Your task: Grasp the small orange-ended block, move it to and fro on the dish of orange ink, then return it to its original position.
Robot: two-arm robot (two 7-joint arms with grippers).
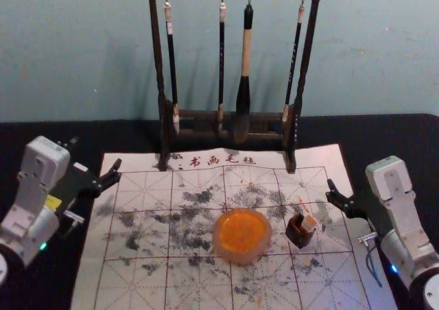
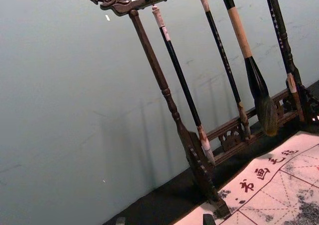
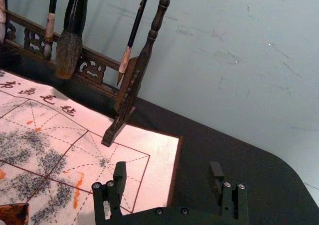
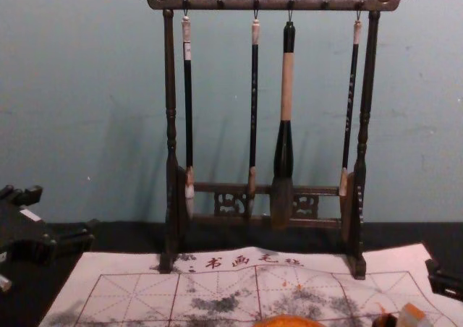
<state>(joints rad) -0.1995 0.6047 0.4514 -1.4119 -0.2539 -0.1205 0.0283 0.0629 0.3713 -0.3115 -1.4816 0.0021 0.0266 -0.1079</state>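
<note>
Beside the orange-ink dish (image 1: 241,258), block (image 1: 309,223) at dark pot (image 1: 297,234); left hand (image 1: 95,153), right hand (image 1: 344,199) wide open, empty

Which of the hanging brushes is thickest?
Third brush from the left in the head view; it alone has a thick body with a broad tan band.

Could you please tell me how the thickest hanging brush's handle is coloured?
The handle is black with a tan middle section, clearest in the chest view.
</note>
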